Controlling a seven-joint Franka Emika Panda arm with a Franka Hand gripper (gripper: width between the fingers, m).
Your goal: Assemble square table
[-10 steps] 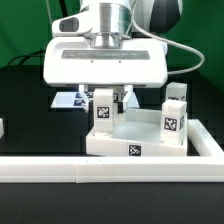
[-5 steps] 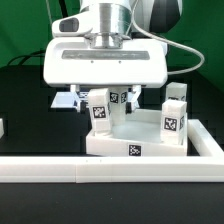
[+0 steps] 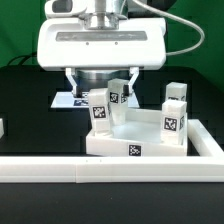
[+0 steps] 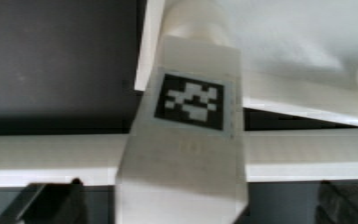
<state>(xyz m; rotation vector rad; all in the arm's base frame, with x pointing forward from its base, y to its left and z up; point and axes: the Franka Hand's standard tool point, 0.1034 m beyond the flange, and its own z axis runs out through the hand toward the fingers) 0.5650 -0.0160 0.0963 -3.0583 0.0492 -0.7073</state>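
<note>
Standing directly beneath gripper (image 3: 101,86): leg (image 3: 100,110)

Bright, even lighting; soft, blurry wrist view.

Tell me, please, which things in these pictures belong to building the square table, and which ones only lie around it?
Belong to the job:
- square table slab, white, with a raised rim
- leg standing in its near corner
- two legs upright at the exterior view's right
- pincer

Only lying about:
- long white rail fence in front
- marker board behind, flat on the table
</note>
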